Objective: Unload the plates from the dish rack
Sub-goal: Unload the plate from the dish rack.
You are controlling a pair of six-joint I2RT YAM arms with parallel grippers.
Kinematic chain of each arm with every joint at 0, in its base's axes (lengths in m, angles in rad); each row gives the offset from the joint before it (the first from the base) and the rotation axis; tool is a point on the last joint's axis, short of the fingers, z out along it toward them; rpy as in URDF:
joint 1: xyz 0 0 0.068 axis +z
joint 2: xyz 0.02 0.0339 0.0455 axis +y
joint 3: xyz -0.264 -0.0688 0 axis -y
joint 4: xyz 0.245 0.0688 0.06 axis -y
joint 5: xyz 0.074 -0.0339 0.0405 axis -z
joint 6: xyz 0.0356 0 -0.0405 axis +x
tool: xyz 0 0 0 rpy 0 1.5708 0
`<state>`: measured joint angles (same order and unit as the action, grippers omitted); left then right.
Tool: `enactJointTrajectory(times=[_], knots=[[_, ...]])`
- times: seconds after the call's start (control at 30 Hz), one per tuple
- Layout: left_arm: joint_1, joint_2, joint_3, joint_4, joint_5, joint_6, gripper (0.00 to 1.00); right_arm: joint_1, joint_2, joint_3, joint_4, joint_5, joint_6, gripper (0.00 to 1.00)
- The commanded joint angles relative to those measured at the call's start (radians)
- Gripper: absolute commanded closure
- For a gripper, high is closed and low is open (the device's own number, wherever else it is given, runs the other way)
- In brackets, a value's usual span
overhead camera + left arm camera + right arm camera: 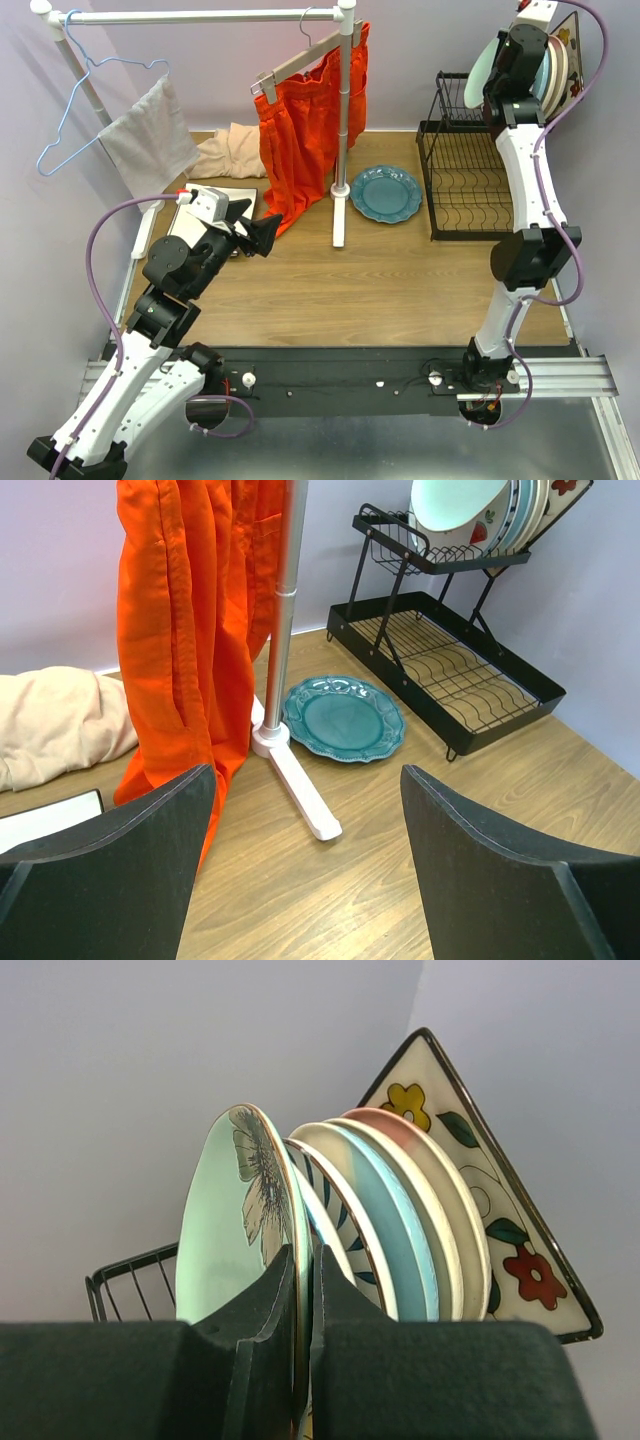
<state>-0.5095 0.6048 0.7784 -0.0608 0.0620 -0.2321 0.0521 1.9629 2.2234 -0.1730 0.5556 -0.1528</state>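
Observation:
The black wire dish rack (465,190) (445,660) stands at the back right. Several plates stand on edge in its upper shelf (430,555). Foremost is a pale mint plate (235,1240) (482,62) (455,502) with a grey flower. My right gripper (305,1290) is shut on this plate's rim, one finger on each face. Behind it stand a blue-striped plate (345,1230), a cream and light-blue plate (390,1230), a pink-cream plate (445,1210) and a square white flowered plate (500,1220). A teal plate (386,192) (343,718) lies flat on the table. My left gripper (305,870) (255,232) hovers open and empty at the left.
A white clothes rail (342,130) (280,630) stands mid-table with an orange garment (300,140) (190,630) hanging from it. Its foot (300,790) lies between my left gripper and the teal plate. Beige cloth (232,152) lies at the back left, a blue hanger (75,110) above it.

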Motion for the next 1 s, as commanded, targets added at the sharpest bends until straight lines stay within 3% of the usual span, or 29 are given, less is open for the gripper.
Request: enactJointTrajectory(times=[0.0,0.8,0.97], knots=[[0.006,-0.002,-0.001,0.01,0.015,0.001,0.16,-0.006,-0.091,0.012,0.133,0.035,0.042,0.99],[0.006,0.023,0.002,0.004,-0.001,0.004,0.16,-0.006,-0.206,-0.067,0.073,-0.035,0.151,0.99],[0.006,0.012,-0.001,0.004,-0.005,0.004,0.16,-0.006,-0.266,-0.111,0.046,-0.088,0.245,0.99]])
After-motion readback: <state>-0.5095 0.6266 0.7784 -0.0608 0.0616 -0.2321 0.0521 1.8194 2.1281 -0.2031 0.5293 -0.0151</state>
